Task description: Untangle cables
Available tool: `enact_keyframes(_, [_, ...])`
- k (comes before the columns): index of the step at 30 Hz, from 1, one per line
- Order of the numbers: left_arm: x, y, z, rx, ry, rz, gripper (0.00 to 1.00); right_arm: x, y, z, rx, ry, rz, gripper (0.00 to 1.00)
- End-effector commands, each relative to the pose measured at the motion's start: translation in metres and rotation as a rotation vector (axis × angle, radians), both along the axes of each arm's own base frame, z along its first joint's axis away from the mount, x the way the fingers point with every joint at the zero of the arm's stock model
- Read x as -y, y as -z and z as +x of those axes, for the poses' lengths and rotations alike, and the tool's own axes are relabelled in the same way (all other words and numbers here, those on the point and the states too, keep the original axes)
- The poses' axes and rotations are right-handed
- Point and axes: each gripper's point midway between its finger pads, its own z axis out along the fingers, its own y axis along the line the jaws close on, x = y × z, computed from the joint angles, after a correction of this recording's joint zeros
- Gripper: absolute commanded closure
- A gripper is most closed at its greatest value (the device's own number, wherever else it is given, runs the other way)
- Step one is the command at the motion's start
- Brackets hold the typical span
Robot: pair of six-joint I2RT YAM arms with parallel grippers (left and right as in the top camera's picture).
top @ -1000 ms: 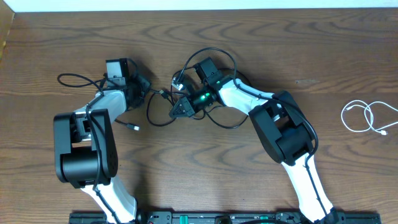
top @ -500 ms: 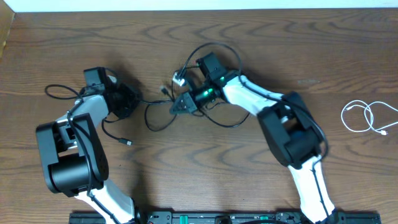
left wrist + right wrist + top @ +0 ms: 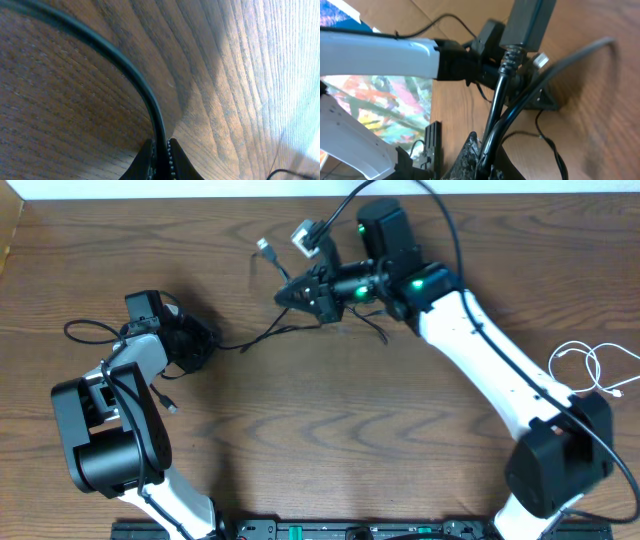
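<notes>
A: Across the whole overhead frame, what's biggest?

B: The wooden bench [image 3: 300, 440]. Then the 2 arms: the left arm [image 3: 110, 430] is folded up in the left half, and the right arm [image 3: 500, 370] stretches from the lower right corner to the upper centre.

A: And the hands?

B: The left hand [image 3: 205, 345], at middle left, has its fingers [image 3: 145, 160] pressed together on a black cable [image 3: 125, 65]. The right hand [image 3: 285, 295], at upper centre, is clamped on black cable [image 3: 495, 120] too, which rises from between its fingertips.

A: Where do the cables lie?

B: 1 black strand [image 3: 260, 335] runs from the left hand rightward to a loose bunch under the right hand. Another black loop [image 3: 85, 330] sits at the far left. The white cable [image 3: 590, 370] lies coiled at the right edge, well apart from both hands.

A: Plugs?

B: 1 plug end sits just above the right hand, and 1 small plug [image 3: 168, 402] lies at lower left.
</notes>
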Motion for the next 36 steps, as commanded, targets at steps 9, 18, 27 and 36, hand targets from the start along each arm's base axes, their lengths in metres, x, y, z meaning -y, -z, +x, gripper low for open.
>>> enact_keyframes(9, [-0.003, 0.006, -0.008, -0.016, 0.006, 0.020, 0.92, 0.040, -0.045, 0.008, 0.080, 0.082, 0.031, 0.85])
enact_keyframes(18, [-0.003, 0.006, -0.008, -0.017, 0.006, 0.020, 0.92, 0.043, -0.030, 0.007, 0.094, 0.086, -0.027, 0.96])
enact_keyframes(27, [-0.003, 0.006, -0.008, -0.016, 0.006, 0.020, 0.92, 0.054, 0.028, 0.012, -0.013, 0.199, -0.258, 0.63])
enact_keyframes(36, [-0.003, 0.006, -0.008, -0.017, 0.006, 0.020, 0.92, 0.025, 0.092, -0.026, -0.174, 0.094, -0.412, 0.55])
